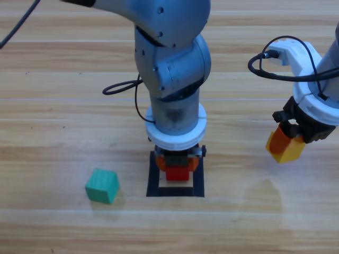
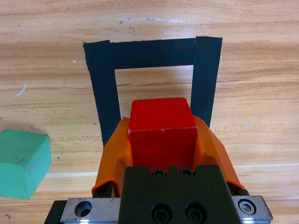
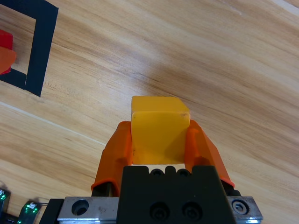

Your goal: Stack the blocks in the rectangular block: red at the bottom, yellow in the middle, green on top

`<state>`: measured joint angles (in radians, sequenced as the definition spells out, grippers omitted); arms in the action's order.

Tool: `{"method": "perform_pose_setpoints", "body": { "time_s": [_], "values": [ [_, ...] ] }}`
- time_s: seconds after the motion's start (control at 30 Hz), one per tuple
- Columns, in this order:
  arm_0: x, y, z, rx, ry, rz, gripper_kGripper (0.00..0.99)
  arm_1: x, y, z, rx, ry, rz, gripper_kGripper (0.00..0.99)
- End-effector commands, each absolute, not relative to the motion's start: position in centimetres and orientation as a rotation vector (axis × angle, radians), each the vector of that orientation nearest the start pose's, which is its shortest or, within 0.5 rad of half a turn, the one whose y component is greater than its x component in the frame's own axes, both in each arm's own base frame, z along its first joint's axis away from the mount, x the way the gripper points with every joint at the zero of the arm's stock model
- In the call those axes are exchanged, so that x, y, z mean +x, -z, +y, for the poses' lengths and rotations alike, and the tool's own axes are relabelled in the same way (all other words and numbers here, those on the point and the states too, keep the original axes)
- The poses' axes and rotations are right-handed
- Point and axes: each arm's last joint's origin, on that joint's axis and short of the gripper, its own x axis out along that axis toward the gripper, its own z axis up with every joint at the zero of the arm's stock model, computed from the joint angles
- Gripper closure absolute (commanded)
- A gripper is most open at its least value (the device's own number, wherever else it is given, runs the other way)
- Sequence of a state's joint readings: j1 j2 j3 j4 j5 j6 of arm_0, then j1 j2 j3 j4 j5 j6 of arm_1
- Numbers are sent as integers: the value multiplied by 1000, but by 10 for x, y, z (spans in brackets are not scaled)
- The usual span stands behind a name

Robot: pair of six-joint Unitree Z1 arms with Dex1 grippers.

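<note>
Left gripper (image 1: 177, 168): clamped on red cube (image 2: 161, 127) inside tape square (image 1: 154, 180). Right gripper (image 1: 286, 145): clamped on yellow cube (image 3: 159, 128), right of square. Green cube (image 1: 101, 186): left of square, on tabletop (image 1: 53, 106).

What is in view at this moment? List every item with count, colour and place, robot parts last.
red cube: one, red, held at the tape square's middle.
yellow cube: one, yellow, held above bare table right of the square.
green cube: one, teal-green, on the table left of the square, untouched.
tape square: one, black, hollow, near the table's front middle.
table: one, light wood.
left tool: orange jaws shut on the red cube.
right tool: orange jaws shut on the yellow cube.
</note>
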<state>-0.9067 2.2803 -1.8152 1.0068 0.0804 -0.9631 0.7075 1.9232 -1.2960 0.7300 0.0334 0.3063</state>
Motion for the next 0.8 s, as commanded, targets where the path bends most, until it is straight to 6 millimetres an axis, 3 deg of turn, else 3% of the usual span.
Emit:
{"method": "perform_pose_setpoints", "body": {
  "time_s": [0.03, 0.8],
  "values": [
    [282, -182, -371, -19, -39, 1461, 938, 259, -232, 230, -230, -408, 1394, 990],
    [284, -167, -376, -10, -54, 1472, 936, 258, -232, 229, -240, -413, 1396, 990]
  ]
}}
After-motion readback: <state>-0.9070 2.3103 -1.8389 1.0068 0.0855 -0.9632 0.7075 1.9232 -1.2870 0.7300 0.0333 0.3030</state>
